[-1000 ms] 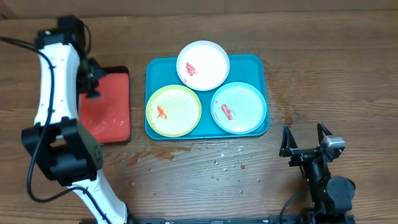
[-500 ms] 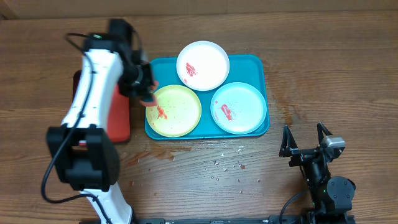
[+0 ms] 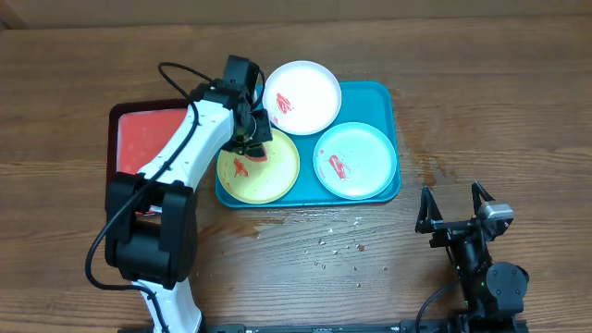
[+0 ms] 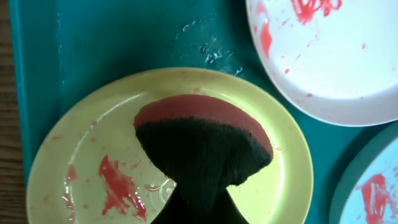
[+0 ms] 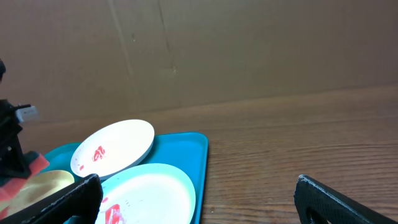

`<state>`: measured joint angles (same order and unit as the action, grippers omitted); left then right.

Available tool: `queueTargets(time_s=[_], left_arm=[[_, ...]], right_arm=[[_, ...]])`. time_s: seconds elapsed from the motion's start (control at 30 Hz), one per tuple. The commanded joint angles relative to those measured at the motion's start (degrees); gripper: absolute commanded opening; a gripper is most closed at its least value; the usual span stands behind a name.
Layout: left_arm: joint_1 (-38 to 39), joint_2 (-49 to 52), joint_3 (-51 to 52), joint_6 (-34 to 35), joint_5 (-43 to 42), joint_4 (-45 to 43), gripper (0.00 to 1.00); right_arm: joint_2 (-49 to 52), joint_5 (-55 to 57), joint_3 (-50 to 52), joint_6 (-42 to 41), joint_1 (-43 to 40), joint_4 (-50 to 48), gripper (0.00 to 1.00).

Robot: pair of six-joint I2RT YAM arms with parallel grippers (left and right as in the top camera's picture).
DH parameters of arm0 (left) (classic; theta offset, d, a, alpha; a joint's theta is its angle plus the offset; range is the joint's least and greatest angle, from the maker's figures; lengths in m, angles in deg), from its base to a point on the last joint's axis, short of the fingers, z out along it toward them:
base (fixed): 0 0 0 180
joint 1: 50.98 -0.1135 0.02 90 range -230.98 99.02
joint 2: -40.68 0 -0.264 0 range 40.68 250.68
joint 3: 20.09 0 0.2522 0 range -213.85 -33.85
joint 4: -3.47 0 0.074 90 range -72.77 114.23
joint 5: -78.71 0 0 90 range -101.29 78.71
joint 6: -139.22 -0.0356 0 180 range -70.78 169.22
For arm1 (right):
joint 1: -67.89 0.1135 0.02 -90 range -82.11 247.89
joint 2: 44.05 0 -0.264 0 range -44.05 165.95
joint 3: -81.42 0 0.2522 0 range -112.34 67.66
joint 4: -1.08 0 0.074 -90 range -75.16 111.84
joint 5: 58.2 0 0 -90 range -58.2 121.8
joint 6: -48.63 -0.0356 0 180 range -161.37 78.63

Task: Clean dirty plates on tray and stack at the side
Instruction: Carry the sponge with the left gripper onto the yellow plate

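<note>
Three plates smeared with red sauce lie on the teal-blue tray [image 3: 381, 94]: a white plate [image 3: 302, 97] at the back, a yellow-green plate [image 3: 268, 176] front left and a pale teal plate [image 3: 356, 159] front right. My left gripper [image 3: 252, 139] hangs over the back edge of the yellow-green plate [image 4: 280, 180], shut on a sponge [image 4: 202, 140] with a red back and a dark scrub face. The sponge hides the fingers, and contact with the plate cannot be told. A red smear [image 4: 121, 186] lies left of the sponge. My right gripper [image 3: 455, 208] stands open near the table's front right, off the tray.
A smaller red tray [image 3: 148, 148] with a dark rim lies left of the teal-blue tray. Small crumbs and sauce spots [image 3: 333, 245] dot the wooden table in front of the tray. The left arm [image 3: 176, 162] reaches across the red tray.
The left arm has swung right from over the red tray to the yellow-green plate, carrying the sponge. The right arm has not moved.
</note>
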<state>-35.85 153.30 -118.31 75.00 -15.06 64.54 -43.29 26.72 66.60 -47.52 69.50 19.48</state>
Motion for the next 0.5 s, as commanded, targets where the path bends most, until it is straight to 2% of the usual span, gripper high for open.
queueTargets(time_s=[0.0, 0.1, 0.17, 0.23, 0.27, 0.33, 0.47], left_arm=[[1.9, -0.2, 1.7, 4.5, 0.7, -0.6, 0.05], [3.0, -0.2, 3.3, 5.3, 1.1, -1.1, 0.06], [3.5, -0.2, 4.6, 5.4, 1.4, -2.4, 0.10], [4.0, -0.2, 5.9, 5.4, 1.1, -4.0, 0.27], [4.0, -0.2, 6.1, 5.6, 1.0, -4.1, 0.47], [4.1, -0.2, 6.3, 5.5, 1.0, -3.9, 0.98], [3.6, -0.2, 5.1, 2.8, 1.2, -3.0, 0.99]], right_arm=[[-0.3, 0.5, 0.6, 0.2, 0.3, -0.3, 1.00], [-0.3, 0.5, 0.6, 0.2, 0.3, -0.3, 1.00], [-0.3, 0.5, 0.6, 0.2, 0.3, -0.3, 1.00], [-0.3, 0.5, 0.6, 0.2, 0.3, -0.3, 1.00], [-0.3, 0.5, 0.6, 0.2, 0.3, -0.3, 1.00], [-0.3, 0.5, 0.6, 0.2, 0.3, -0.3, 1.00], [-0.3, 0.5, 0.6, 0.2, 0.3, -0.3, 1.00]])
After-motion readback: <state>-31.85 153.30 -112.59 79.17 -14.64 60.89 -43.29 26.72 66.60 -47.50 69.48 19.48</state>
